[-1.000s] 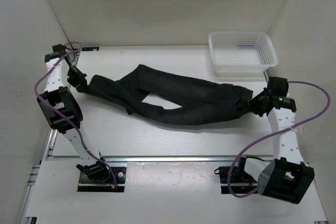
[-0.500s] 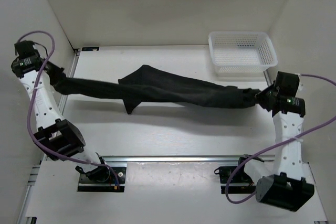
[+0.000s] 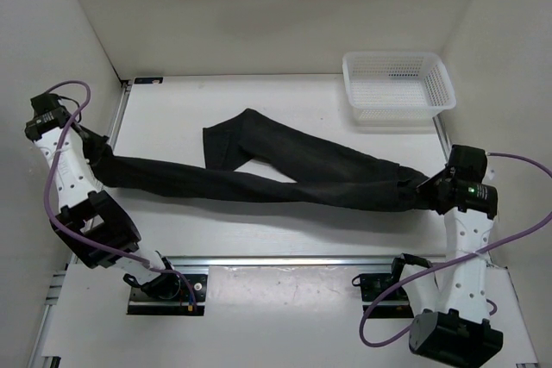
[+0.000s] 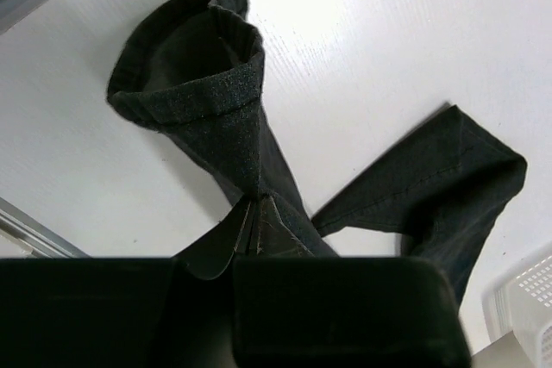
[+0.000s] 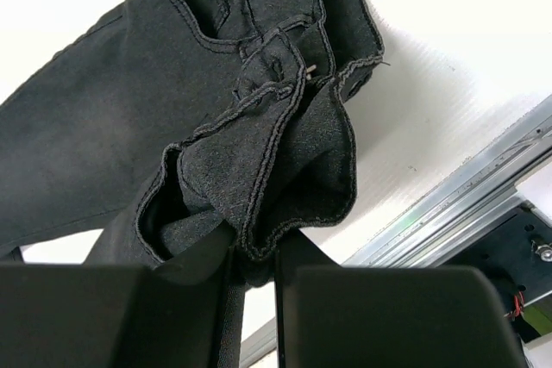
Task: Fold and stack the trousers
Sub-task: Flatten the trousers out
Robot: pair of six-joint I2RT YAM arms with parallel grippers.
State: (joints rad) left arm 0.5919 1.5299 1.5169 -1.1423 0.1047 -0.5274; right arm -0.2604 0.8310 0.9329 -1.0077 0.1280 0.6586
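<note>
trousers [image 3: 285, 170] span left pincer [image 3: 102, 158] to right pincer [image 3: 425, 189], both clamped on cloth, tips mostly buried.

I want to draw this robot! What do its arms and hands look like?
The left arm and right arm are white tubes with chunky black joints. A purple cable loops along each one. The left hand and right hand each have two flat black fingers. A tiny green light glows by the right wrist.
</note>
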